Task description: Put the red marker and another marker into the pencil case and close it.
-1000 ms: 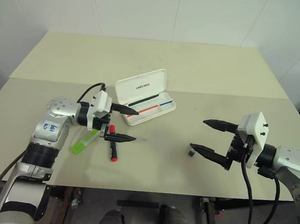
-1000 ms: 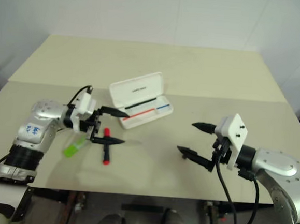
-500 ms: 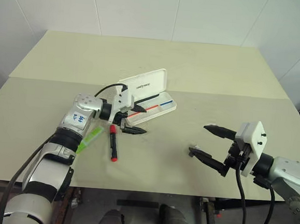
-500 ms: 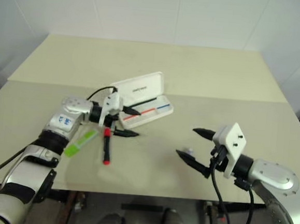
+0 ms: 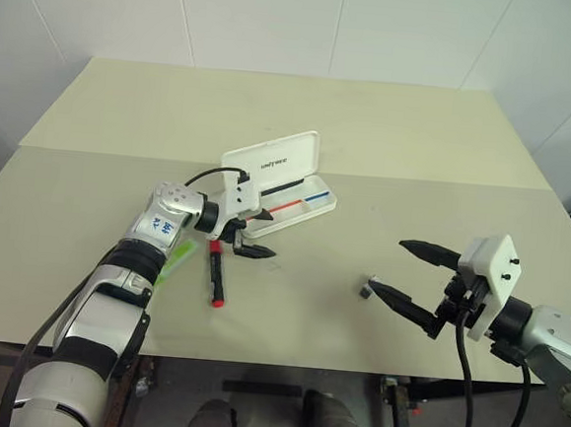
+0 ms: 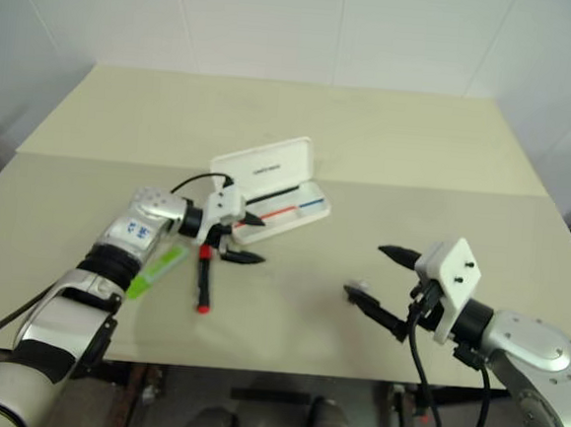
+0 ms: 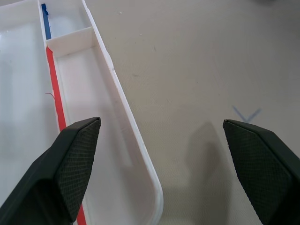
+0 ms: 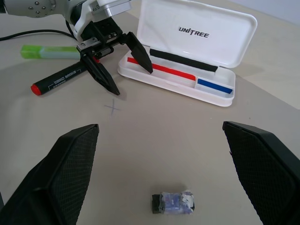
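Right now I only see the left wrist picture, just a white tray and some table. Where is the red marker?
Observer: The red marker lies on the table close by the left gripper, which is open and holds nothing.
Operator: And the green one?
Observer: The green highlighter lies on the table too, on the far side of the red marker from the pencil case.
Operator: Is the case open all the way?
Observer: Its lid stands up behind the tray, and no marker is inside.
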Tool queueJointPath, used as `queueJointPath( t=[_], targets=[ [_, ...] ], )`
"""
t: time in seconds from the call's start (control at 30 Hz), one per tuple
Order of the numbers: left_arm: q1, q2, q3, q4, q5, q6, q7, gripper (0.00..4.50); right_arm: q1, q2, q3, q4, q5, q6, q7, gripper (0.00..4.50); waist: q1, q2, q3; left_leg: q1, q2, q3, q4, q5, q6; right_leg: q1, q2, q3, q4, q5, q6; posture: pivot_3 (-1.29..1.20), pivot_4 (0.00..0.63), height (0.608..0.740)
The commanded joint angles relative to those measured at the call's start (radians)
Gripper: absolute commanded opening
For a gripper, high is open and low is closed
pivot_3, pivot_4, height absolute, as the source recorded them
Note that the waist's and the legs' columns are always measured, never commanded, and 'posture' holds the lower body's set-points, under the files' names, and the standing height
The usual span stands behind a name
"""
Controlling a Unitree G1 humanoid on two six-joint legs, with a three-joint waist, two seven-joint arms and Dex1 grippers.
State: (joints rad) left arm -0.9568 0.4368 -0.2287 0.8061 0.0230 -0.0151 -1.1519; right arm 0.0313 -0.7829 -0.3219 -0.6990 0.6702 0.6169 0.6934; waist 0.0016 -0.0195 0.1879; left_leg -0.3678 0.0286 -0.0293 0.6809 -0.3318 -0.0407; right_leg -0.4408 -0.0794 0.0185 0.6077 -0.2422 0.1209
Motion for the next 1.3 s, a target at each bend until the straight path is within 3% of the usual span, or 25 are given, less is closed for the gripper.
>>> queueJointPath(
  t=[0.03,0.2,0.23,0.37,0.67,1.1,1.3],
  targets=[
    [-0.031,-0.005,-0.004,0.021,0.029,-0.001,0.027,4.47,0.007,-0.01,-0.037,-0.042,0.021,0.0,-0.009,4.5,0.0,0.0,0.0,0.0,0.0,0.0,0.0,0.0,0.0,0.0,0.0,0.0,0.0,0.0,0.0,0.0,0.15,0.74],
    [-0.039,-0.008,-0.018,0.035,0.059,0.032,0.041,4.47,0.064,-0.013,-0.088,-0.05,0.042,0.012,0.001,4.5,0.001,0.0,0.0,0.0,0.0,0.0,0.0,0.001,0.002,0.0,0.0,0.0,0.001,0.0,-0.001,0.0,0.15,0.74],
    [-0.04,-0.009,-0.019,0.037,0.063,0.034,0.043,4.28,0.083,-0.015,-0.1,-0.05,0.039,0.011,0.005,4.5,0.001,0.0,0.0,0.0,0.0,0.0,0.0,0.001,0.002,0.001,0.0,0.0,0.001,0.001,-0.001,0.0,0.15,0.74],
    [-0.039,-0.014,-0.017,0.036,0.067,0.038,0.044,3.19,0.145,0.016,-0.16,-0.052,0.057,-0.011,0.001,4.5,-0.002,0.0,0.0,0.002,0.0,0.0,0.0,0.001,0.002,0.004,0.0,0.0,0.0,0.001,-0.001,0.0,0.15,0.74],
    [-0.026,-0.025,-0.006,0.031,0.066,0.031,0.062,0.02,0.257,0.065,-0.276,-0.092,0.107,-0.096,0.032,4.5,0.0,-0.001,0.001,0.011,0.0,0.0,-0.003,0.001,0.003,0.014,0.0,0.0,-0.007,0.001,0.0,0.0,0.15,0.74],
    [-0.035,-0.031,0.037,-0.016,0.02,-0.043,0.032,0.02,0.243,0.012,-0.297,-0.106,0.139,-0.078,0.014,4.5,0.015,-0.001,0.001,0.01,0.0,0.0,-0.004,0.001,0.003,0.014,0.0,0.0,-0.01,0.001,0.0,0.0,0.15,0.74],
    [0.023,0.001,0.062,-0.22,-0.027,0.039,-0.001,0.02,0.232,0.0,-0.309,-0.125,0.173,-0.063,-0.014,4.5,0.02,-0.001,0.001,0.009,0.0,0.0,-0.007,0.001,0.003,0.014,0.0,0.0,-0.012,0.001,0.0,0.0,0.15,0.74]
  ],
)
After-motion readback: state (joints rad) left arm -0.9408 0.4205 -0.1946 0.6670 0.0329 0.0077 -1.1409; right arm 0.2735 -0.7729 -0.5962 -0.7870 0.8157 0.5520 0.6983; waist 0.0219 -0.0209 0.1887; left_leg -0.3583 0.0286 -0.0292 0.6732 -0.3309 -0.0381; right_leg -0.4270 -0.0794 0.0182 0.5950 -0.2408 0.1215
